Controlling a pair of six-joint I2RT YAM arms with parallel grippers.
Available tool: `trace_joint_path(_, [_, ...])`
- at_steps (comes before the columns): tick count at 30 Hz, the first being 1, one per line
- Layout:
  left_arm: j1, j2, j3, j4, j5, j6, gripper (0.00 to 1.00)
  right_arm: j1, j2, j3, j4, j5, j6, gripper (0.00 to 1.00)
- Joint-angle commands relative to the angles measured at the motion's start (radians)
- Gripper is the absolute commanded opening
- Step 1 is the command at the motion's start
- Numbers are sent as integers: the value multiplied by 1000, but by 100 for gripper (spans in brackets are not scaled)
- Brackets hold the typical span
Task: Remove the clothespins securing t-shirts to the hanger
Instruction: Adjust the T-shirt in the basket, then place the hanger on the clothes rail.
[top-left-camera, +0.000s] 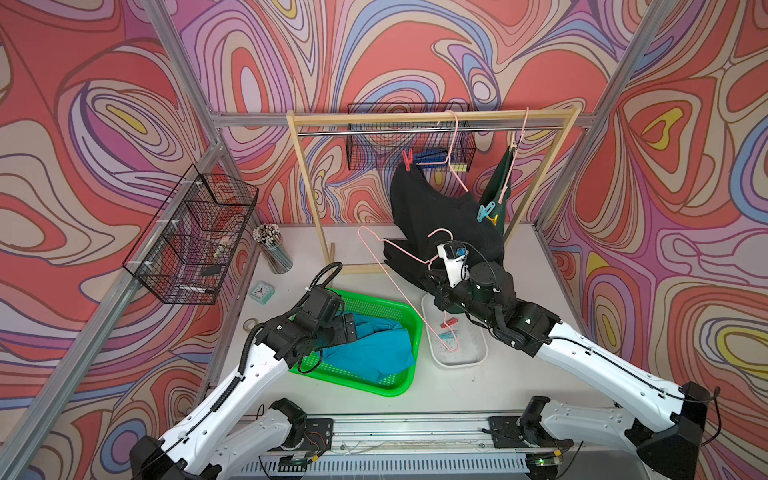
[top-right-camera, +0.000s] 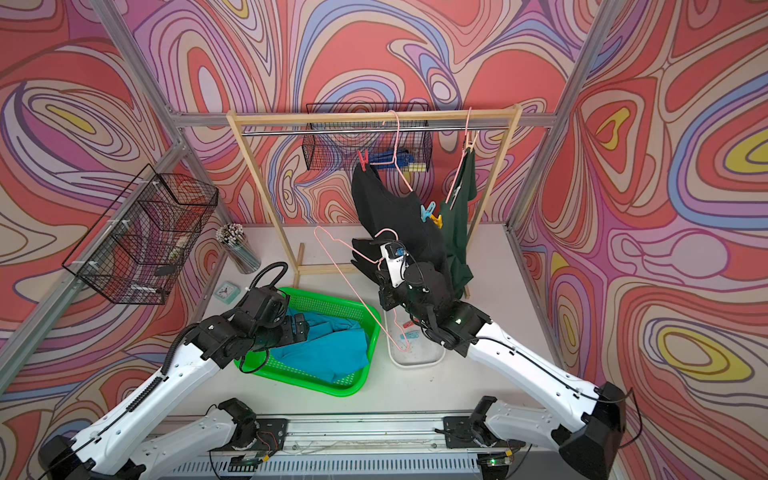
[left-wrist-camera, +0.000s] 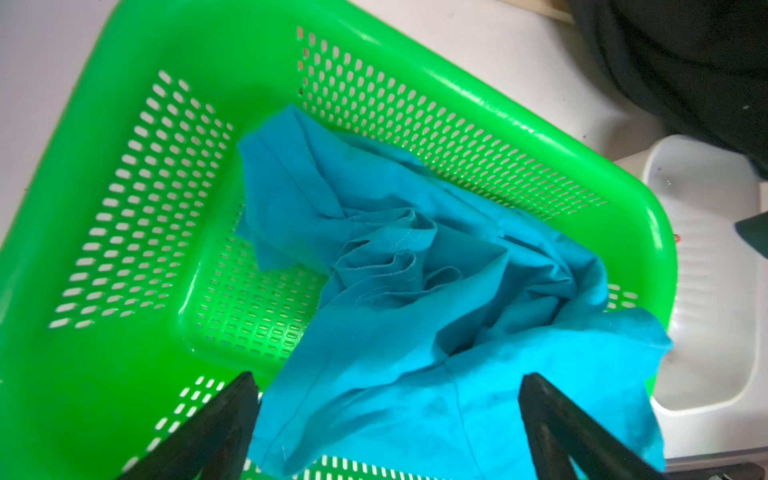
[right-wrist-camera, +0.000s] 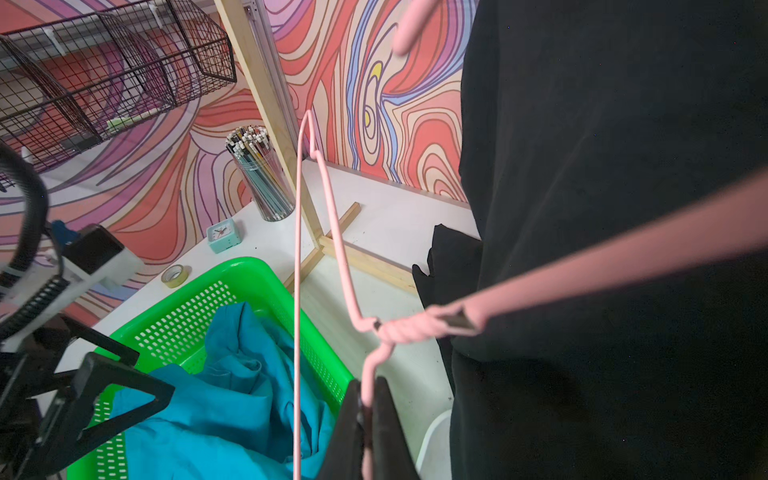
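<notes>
Clearance around the green basket (top-left-camera: 397, 390): the table (top-left-camera: 478, 390) in front is open; a pink hanger (right-wrist-camera: 415, 329) slants across its far-right corner, with the white tray (top-left-camera: 467, 347) alongside and the black t-shirt (top-left-camera: 436, 208) hanging beyond.

A: Walls?
B: Swirl-pattern wall (top-left-camera: 415, 50), red, purple, cream. Metal frame (top-left-camera: 249, 119) in front.
A: Furniture?
B: White table (top-left-camera: 498, 382), wooden rack (top-left-camera: 324, 119) at back, wire basket (top-left-camera: 195, 232) on left. Light flat.

Glossy plastic basket (left-wrist-camera: 478, 99), matt cloth

Robot lab cell: aluminium frame (top-left-camera: 249, 119), swirl-printed walls (top-left-camera: 83, 124), rail-mounted arms (top-left-camera: 602, 365).
</notes>
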Motion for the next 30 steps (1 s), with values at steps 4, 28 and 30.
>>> trace_joint_path(4, [4,-68,96,-103,-49,28,100,-3,42,60,1,38,31,0])
trace_joint_path(28, [-193,-7,76,447,347,-169,100,-3,275,269,18,132,177,0])
trace_joint_path(30, [-211,17,74,506,367,-194,99,-4,286,281,25,127,180,0])
